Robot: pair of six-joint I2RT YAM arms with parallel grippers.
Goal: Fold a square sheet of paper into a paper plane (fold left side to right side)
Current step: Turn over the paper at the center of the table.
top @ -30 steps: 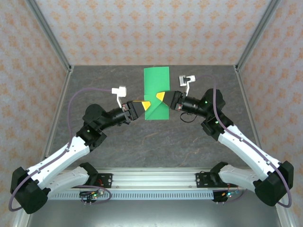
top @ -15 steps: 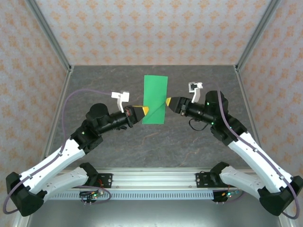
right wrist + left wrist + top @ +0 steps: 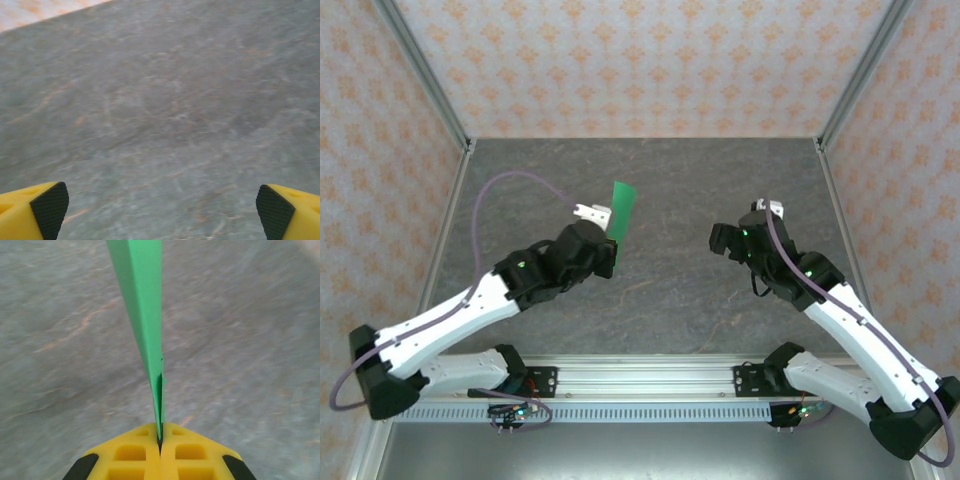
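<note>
The square sheet of paper (image 3: 622,207) is bright green and folded into a narrow strip. It stands up off the grey table, left of centre. My left gripper (image 3: 612,243) is shut on its near end. In the left wrist view the yellow fingertips (image 3: 142,452) pinch the doubled edges, and the paper (image 3: 142,305) runs away from the left gripper (image 3: 160,437) edge-on. My right gripper (image 3: 720,240) hangs right of centre, well apart from the paper. In the right wrist view the right gripper (image 3: 161,212) is open wide, with bare table between its black pads (image 3: 47,209).
The grey marbled table top (image 3: 670,290) lies bare between the two arms. Patterned walls with metal corner posts (image 3: 430,75) enclose the back and sides. The rail (image 3: 640,385) with the arm bases runs along the near edge.
My left gripper has lowered the folded paper towards the table and drawn it back to the left, turning it edge-up. My right gripper has let go, opened wide and pulled away to the right.
</note>
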